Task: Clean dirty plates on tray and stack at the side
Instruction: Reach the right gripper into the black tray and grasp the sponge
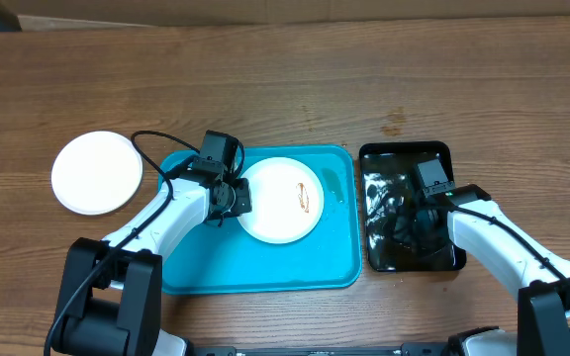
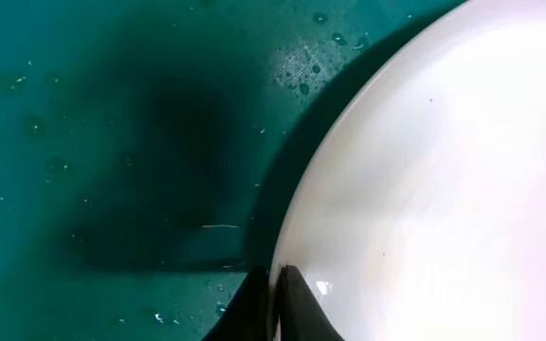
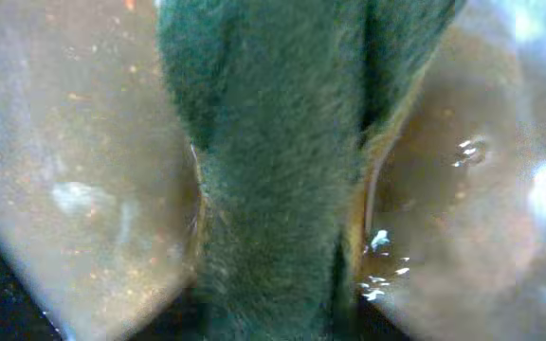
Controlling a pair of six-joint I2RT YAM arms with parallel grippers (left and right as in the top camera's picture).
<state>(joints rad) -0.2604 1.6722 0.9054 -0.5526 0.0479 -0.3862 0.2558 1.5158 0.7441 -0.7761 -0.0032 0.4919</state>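
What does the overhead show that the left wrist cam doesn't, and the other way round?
Overhead only: the reddish-brown smear on the plate, a second white plate on the table left of the tray, and the black tray on the right. Left wrist only: the left fingers pinching the plate's rim, and water droplets on the tray. Both: that plate lying on the turquoise tray.

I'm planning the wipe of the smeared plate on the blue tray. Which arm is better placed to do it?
Right. The right gripper, over the black tray, is closed on the green pad; the left gripper pinches the rim of the plate, likely steadying it.
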